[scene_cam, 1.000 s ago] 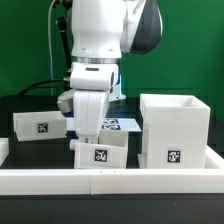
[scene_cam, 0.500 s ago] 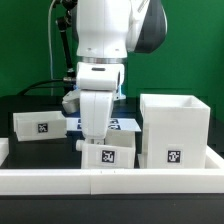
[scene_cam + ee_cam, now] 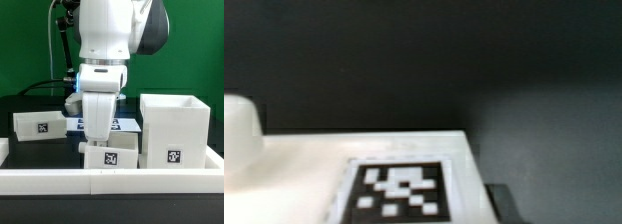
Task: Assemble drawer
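Observation:
My gripper (image 3: 99, 139) points down at the middle of the table and is shut on a small white drawer box (image 3: 110, 156) with a black tag on its front. The box sits low, close to the left side of the big open white cabinet box (image 3: 174, 128), which has its own tag. A second small white drawer box (image 3: 40, 124) stands at the exterior view's left. In the wrist view the held box's white surface and tag (image 3: 399, 190) fill the lower part, with one dark finger (image 3: 502, 205) beside it. The other finger is hidden.
A white rail (image 3: 110, 180) runs along the table's front edge. The marker board (image 3: 126, 124) lies behind the arm, partly hidden. A white shape (image 3: 237, 130) shows at the wrist view's edge. The table is black, with a green wall behind.
The gripper and the small drawer box have moved toward the exterior view's right, closer to the big cabinet box. The other parts have not moved.

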Controlling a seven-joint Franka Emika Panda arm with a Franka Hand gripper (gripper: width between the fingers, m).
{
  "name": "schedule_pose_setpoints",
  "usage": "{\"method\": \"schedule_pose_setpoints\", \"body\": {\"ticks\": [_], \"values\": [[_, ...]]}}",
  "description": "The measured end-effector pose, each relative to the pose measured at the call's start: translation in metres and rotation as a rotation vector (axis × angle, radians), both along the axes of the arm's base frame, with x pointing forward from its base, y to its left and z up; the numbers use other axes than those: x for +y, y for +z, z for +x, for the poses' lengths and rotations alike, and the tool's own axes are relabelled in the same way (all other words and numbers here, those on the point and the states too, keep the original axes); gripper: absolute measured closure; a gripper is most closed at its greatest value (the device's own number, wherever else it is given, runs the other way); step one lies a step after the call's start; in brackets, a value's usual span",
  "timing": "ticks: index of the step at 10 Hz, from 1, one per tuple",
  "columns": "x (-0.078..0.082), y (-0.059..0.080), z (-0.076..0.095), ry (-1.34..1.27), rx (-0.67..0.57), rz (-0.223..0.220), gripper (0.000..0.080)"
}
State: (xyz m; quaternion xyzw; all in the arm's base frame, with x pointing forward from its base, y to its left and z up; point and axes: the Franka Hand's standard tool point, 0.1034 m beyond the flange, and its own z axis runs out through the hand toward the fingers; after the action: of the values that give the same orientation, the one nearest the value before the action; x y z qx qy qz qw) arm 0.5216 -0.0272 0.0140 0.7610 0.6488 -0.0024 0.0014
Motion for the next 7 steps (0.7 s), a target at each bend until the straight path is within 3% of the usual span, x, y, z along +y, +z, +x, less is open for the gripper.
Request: {"method": "schedule_pose_setpoints", "body": {"ticks": [3,7], "values": [[0.0134,-0.0006,0.0028,0.042,-0.001,-0.003,0.0758],[0.0115,-0.0026,-0.0013,0.053,0.008,-0.003,0.0758]]}}
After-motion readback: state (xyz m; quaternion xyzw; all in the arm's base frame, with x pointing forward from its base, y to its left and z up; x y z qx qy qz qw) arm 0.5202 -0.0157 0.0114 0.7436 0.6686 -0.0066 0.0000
